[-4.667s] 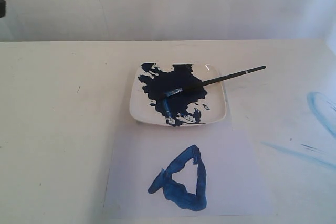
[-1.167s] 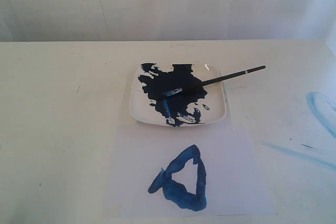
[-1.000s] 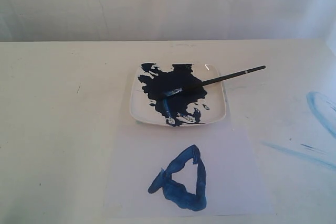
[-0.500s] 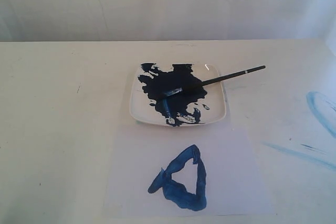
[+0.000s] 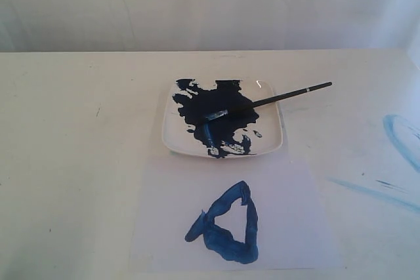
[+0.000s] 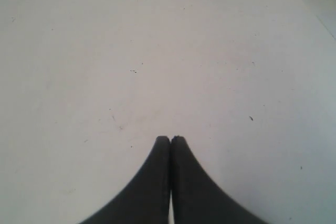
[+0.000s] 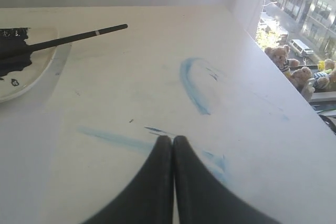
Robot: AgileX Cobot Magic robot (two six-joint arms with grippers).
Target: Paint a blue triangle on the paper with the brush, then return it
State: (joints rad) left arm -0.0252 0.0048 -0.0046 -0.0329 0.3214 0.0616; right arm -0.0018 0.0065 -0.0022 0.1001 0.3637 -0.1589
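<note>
A thick dark-blue triangle (image 5: 226, 226) is painted on the whitish paper (image 5: 289, 214) at the table's front. Behind the sheet, the black-handled brush (image 5: 275, 99) lies across the square white plate (image 5: 272, 141), its blue tip in the navy paint splash (image 5: 216, 113) and its handle sticking out past the right rim. The right wrist view shows that handle (image 7: 79, 36) and the plate's edge (image 7: 31, 80). Neither arm appears in the exterior view. My left gripper (image 6: 170, 138) is shut and holds nothing, over bare table. My right gripper (image 7: 172, 138) is shut and holds nothing too.
Faint light-blue streaks (image 5: 394, 136) stain the cream table on the right, and my right gripper hangs short of these streaks (image 7: 191, 85). The table's right edge (image 7: 294, 93) drops off beside a window. A pale wall (image 5: 197, 4) runs behind the table.
</note>
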